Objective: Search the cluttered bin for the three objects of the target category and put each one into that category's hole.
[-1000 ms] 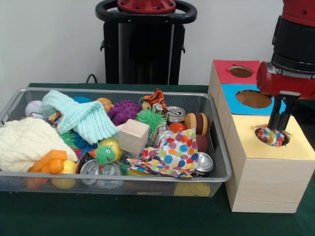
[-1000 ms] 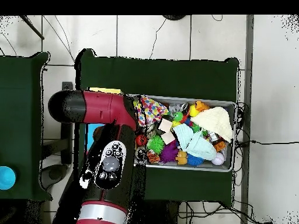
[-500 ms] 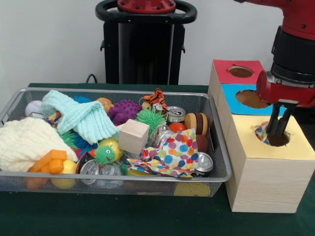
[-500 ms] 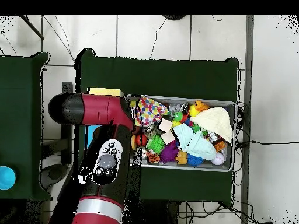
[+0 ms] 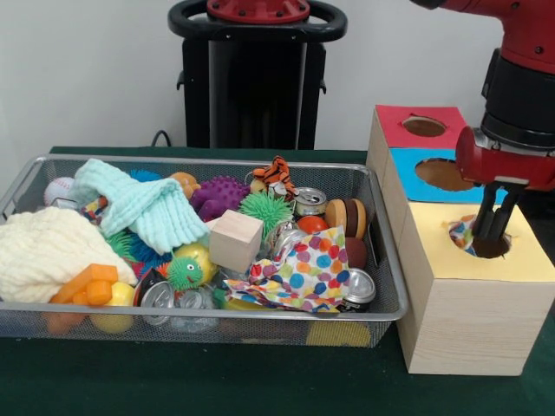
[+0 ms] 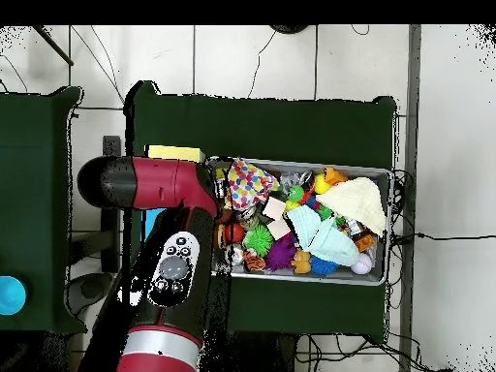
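Hovering right over the hole in the yellow box point(image 5: 486, 260), the hand point(image 5: 490, 227) is hanging with its two dark fingers point(image 5: 499, 212) pointing down at the opening, a narrow gap showing between them and nothing visibly caught there, so it is looking open and empty to me. Just beside the fingers, on the side toward the bin, a scrap of polka-dot cloth point(image 5: 463, 232) is peeking from inside the hole, touching its rim and looking mostly sunk in. That suggests the drop-off step is being finished for one fabric piece. Well away from the hand, in the wire bin point(image 5: 386, 286), another spotted cloth point(image 5: 303, 276) is lying on top of the cans, and farther off a mint knitted cloth point(image 5: 143, 206) and a cream cloth point(image 5: 48, 251) are sitting among the toys. If fabric is the target, the hand is probably going to need lifting clear of the box, travelling across to the bin, and coming down on one of those cloths without snagging the wooden cube point(image 5: 234, 240) next to the spotted one.
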Controlling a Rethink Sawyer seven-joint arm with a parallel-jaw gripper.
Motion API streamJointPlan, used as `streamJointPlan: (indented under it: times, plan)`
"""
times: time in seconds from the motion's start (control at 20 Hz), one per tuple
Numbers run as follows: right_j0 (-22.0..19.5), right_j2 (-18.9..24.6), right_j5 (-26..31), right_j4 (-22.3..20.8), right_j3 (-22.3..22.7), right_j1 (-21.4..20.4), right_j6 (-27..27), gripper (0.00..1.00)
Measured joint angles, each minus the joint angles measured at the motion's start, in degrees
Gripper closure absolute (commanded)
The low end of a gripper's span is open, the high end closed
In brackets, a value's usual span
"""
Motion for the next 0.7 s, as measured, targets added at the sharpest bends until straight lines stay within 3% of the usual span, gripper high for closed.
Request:
streamJointPlan:
  times: [0.7]
  plan:
    - [-0.63, 1.24, -1.39, 0.8, 0.38, -0.12, 0.0, 1.0]
